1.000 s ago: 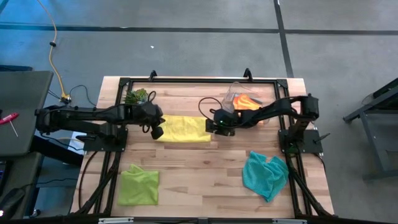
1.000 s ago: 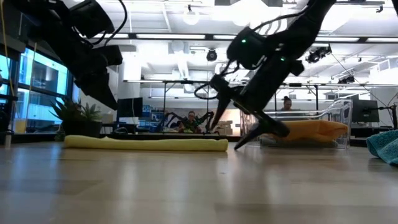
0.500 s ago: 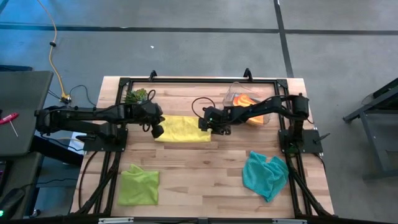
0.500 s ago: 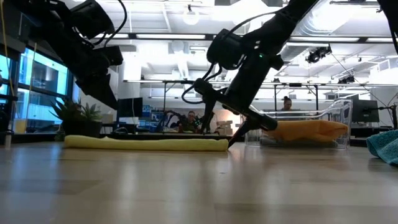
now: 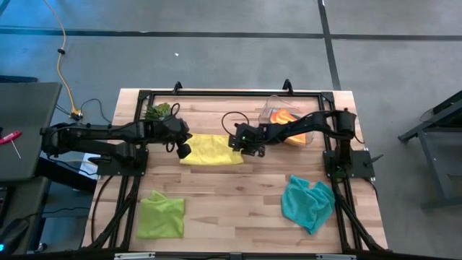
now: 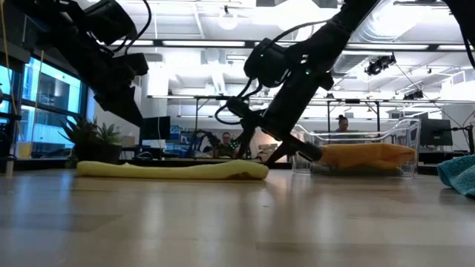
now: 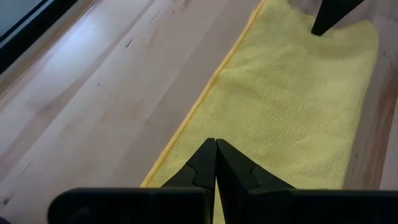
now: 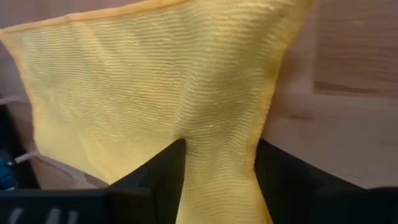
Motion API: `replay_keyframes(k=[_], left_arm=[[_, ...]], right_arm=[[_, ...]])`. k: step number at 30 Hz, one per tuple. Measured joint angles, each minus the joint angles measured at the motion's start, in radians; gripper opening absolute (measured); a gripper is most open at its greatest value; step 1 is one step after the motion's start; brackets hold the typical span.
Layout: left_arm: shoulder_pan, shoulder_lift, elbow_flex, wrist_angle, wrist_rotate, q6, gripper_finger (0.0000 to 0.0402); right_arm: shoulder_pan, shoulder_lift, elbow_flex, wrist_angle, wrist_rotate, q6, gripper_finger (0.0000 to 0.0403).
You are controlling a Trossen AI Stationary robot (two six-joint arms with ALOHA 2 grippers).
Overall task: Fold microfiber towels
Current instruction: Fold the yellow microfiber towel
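Now you're mid-grab: right tool (image 5: 241, 142) is pinching the 3 o'clock edge of the yellow towel (image 5: 211, 149), lying flat mid-surface (image 5: 231, 195). Left tool (image 5: 182, 150), pressed together, hovers at its 9 o'clock edge. Next, prob. lift & carry that edge toward 9 o'clock w/o dragging.

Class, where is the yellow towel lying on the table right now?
In the high view the yellow towel lies flat mid-table toward the far edge, between the left tool and the right tool, which straddles its edge.

No readable text, labels, brands or numbers on anything in view.
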Motion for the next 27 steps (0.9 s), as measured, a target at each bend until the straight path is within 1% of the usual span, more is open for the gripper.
replay_keyframes(k=[3,6,8,12,13,16,17,19,23,27], left_arm=[[0.0,0.0,0.0,0.0,0.0,0.0,0.0],[0.0,0.0,0.0,-0.004,0.0,0.0,0.0],[0.0,0.0,0.0,-0.003,0.0,0.0,0.0],[0.0,0.0,0.0,-0.001,0.001,-0.001,0.0],[0.0,0.0,0.0,0.004,0.011,0.0,0.0],[0.0,0.0,0.0,0.026,0.081,-0.004,0.0],[-0.003,0.0,0.0,0.029,0.09,-0.012,0.0],[-0.01,0.005,0.0,0.034,0.094,-0.019,0.0],[-0.028,0.016,0.0,0.078,0.097,-0.035,0.0],[-0.054,0.045,0.0,0.178,0.106,-0.054,0.0]], right_arm=[[0.001,0.002,0.002,-0.019,0.017,-0.014,0.017],[-0.002,0.003,0.002,-0.043,0.026,-0.056,0.0145],[-0.006,0.003,0.002,-0.062,0.019,-0.062,0.0112],[-0.005,-0.001,0.002,-0.11,0.037,-0.119,0.0022],[-0.005,-0.004,0.002,-0.12,0.042,-0.14,0.0012],[-0.007,-0.017,0.003,-0.17,0.047,-0.199,0.0015],[-0.009,-0.023,0.003,-0.201,0.054,-0.22,0.0011],[-0.01,-0.04,0.002,-0.261,0.071,-0.261,0.0004],[-0.016,-0.084,-0.002,-0.38,0.103,-0.322,0.0003],[-0.03,-0.133,-0.007,-0.488,0.107,-0.385,0.0002]])
